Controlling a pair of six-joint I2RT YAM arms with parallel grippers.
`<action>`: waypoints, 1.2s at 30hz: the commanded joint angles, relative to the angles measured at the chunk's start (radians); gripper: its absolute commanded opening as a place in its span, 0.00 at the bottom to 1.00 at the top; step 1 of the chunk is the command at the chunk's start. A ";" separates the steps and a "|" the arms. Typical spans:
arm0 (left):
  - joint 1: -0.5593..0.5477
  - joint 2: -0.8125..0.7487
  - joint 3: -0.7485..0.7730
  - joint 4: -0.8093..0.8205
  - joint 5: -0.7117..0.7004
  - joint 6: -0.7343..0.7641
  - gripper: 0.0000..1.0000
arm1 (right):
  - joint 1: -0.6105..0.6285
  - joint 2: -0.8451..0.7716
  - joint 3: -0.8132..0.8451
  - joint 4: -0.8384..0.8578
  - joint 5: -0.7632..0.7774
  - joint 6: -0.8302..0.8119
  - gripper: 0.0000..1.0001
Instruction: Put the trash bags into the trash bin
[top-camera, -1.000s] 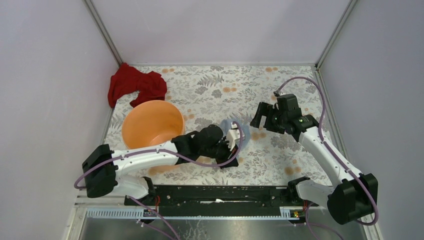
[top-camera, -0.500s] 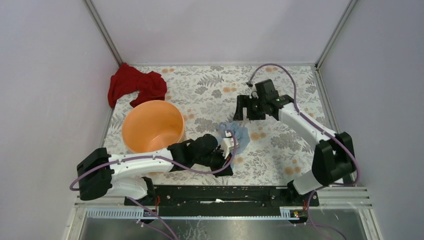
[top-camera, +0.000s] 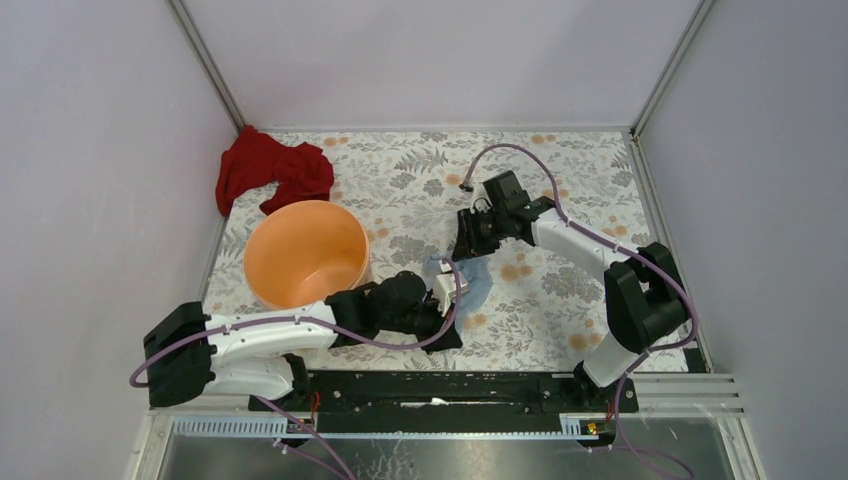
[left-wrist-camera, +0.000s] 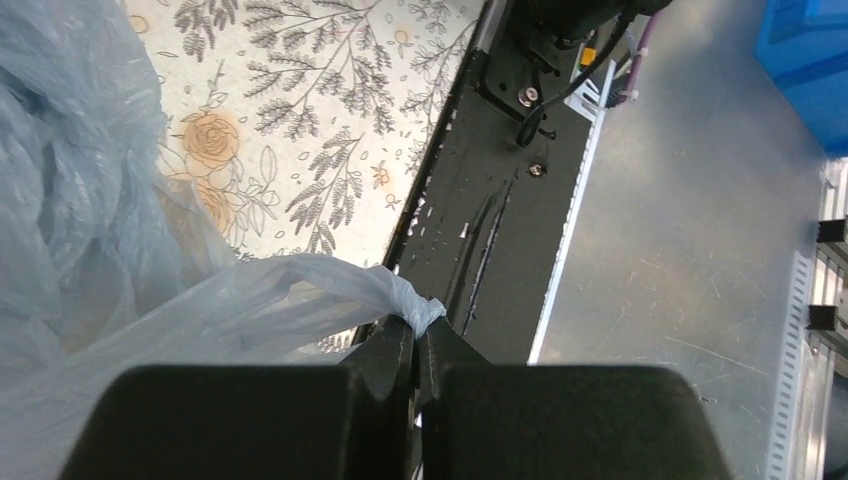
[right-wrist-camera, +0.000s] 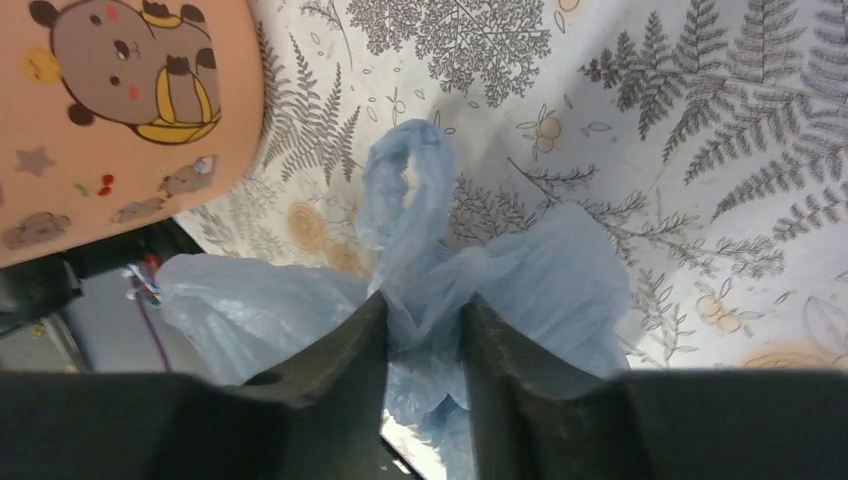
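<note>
The pale blue, wrinkly trash bag (top-camera: 478, 282) lies bunched on the flowered table just right of the round orange trash bin (top-camera: 300, 250). My left gripper (top-camera: 441, 292) is shut on a twisted corner of the trash bag (left-wrist-camera: 100, 250); the film sticks out past the closed tips of that gripper (left-wrist-camera: 420, 325). My right gripper (top-camera: 468, 248) reaches down onto the bag's far side. Its jaws (right-wrist-camera: 425, 300) stand narrow, with a gathered fold of the bag (right-wrist-camera: 560, 280) pinched between them. The bin's wall (right-wrist-camera: 120, 110), printed with a cartoon figure, shows at the upper left of the right wrist view.
A red cloth (top-camera: 270, 172) lies crumpled at the back left, behind the bin. The black base rail (top-camera: 440, 388) runs along the table's near edge, with a bare metal surface (left-wrist-camera: 690, 200) beyond it. Grey walls close in the table on three sides.
My right arm swung left and down onto the bag and its jaws closed from wide open onto the film. My left arm pulled back slightly toward the near edge, still gripping.
</note>
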 joint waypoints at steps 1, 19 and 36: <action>0.000 -0.043 0.056 0.009 -0.081 0.002 0.00 | -0.001 -0.052 0.070 0.000 0.100 0.009 0.20; 0.109 0.111 0.634 -0.235 -0.274 0.197 0.00 | -0.016 -0.366 0.288 0.124 0.455 -0.070 0.03; 0.034 0.028 0.406 -0.244 -0.146 0.051 0.93 | -0.248 -0.397 -0.161 0.419 -0.268 0.048 0.00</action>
